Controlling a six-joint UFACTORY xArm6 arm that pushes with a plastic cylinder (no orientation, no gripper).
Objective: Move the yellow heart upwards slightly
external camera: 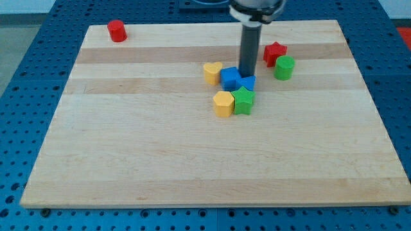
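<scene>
Wooden surface (pixel 160 154), pale and striped, lies on a blue perforated base (pixel 26 64). Right of centre sits a tight cluster of blocks. The yellow heart (pixel 212 72) is at the cluster's left far side, touching a blue block (pixel 230 78) on its right. A second, smaller blue block (pixel 248 82) sits just right of that one. On the near side a yellow block (pixel 223 103) — roughly hexagonal — touches a green star (pixel 244 101) on its right. Farther right, apart from the cluster, a red star (pixel 275 52) sits just beyond a green cylinder (pixel 284 67). A red cylinder (pixel 116 31) stands alone at the far left corner. The arm carries no hand — only a dark rod, holding nothing; my tip (pixel 247 74) comes down between the two blue blocks, just right of the heart's neighbour.
</scene>
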